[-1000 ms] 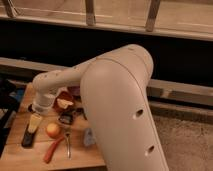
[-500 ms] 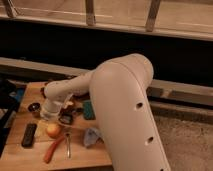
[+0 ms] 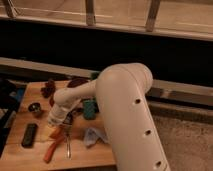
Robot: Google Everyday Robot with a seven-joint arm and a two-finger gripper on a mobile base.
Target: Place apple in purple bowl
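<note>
Apple (image 3: 49,131): we are seeing only a yellow edge on the table (image 3: 20,152); round, with no long axis. The gripper (image 3: 54,124) is covering it, jaws spread wide, holding nothing. Purple bowl (image 3: 76,82): sitting behind, part-hidden by the arm (image 3: 125,115).

wooden table (image 3: 31,93) | black block (image 3: 29,135); orange stick (image 3: 49,151); blue cloth (image 3: 93,136); green tray (image 3: 89,109)

The bulky white plastic arm (image 3: 127,115) fills the near right. Its slimmer forearm (image 3: 75,95) reaches left and downward. The pale end effector (image 3: 54,121) points down at the near left, fingers spread wide.
</note>
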